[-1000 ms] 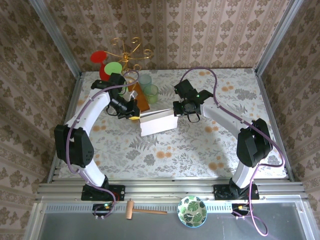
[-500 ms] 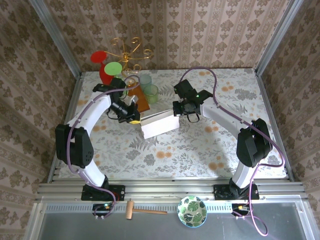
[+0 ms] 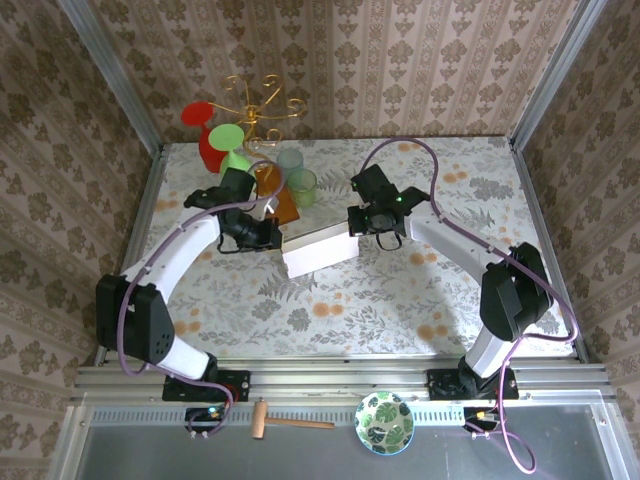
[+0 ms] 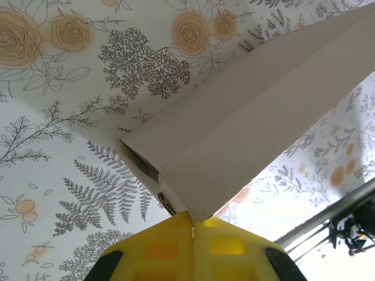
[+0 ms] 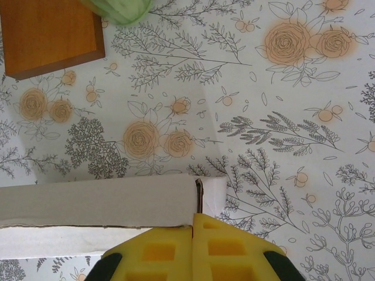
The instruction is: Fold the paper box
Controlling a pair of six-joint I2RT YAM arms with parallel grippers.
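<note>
Left pincer [image 3: 274, 238] and right pincer [image 3: 358, 223], both clenched on opposite ends of the paper box [image 3: 320, 256] (cream, partly folded)

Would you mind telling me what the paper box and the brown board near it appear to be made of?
The paper box looks like thin, matte, cream cardboard, judging by its sharp creases and thin cut edge. The brown board seems to be wood or a wood-look laminate, with faint grain and a smooth satin face.
</note>
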